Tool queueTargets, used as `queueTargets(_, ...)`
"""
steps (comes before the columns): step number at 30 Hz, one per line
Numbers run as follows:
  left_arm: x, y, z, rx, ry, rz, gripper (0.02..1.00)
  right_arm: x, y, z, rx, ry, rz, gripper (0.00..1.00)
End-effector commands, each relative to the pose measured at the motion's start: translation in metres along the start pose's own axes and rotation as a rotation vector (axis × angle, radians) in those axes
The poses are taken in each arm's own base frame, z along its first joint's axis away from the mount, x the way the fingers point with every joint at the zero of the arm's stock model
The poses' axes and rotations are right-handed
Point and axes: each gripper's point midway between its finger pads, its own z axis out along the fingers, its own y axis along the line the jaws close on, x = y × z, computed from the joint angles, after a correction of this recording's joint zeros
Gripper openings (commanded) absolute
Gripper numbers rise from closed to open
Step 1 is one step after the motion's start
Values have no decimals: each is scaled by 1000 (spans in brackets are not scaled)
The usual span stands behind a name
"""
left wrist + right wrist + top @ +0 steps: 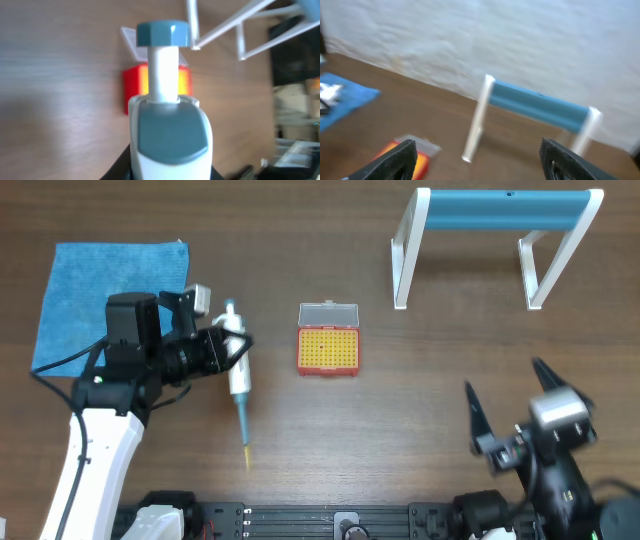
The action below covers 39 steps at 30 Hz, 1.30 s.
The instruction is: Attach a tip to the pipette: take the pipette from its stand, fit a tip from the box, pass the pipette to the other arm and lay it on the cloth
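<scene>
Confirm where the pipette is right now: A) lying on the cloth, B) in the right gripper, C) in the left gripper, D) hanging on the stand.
C: the left gripper is shut on the pipette, between the blue cloth and the tip box; the right gripper is open, holding nothing.

Left pincer (235, 348) clamped; right pincer (508, 395) spread wide.

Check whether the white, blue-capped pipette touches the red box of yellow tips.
Apart. The top view shows a strip of bare wooden table between the pipette, held in the left gripper, and the box.
</scene>
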Motion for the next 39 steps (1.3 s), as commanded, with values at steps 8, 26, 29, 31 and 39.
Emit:
queueTargets(8, -80, 59, -104, -593, 129, 195, 27, 61, -23, -25, 218, 11, 26, 812)
queueTargets(26, -154, 251, -41, -727, 228, 142, 25, 183, -11, 97, 259, -159, 123, 814)
queueTargets(29, -180, 260, -29, -744, 148, 196, 27, 195, -10, 98, 259, -111, 122, 814)
queueTargets(31, -193, 265, -14, -748, 111, 227, 27, 197, -9, 99, 258, -101, 122, 814)
queueTargets(39, -197, 284, 59, -735, 121, 269, 27, 221, -4, 101, 240, -3, 119, 814)
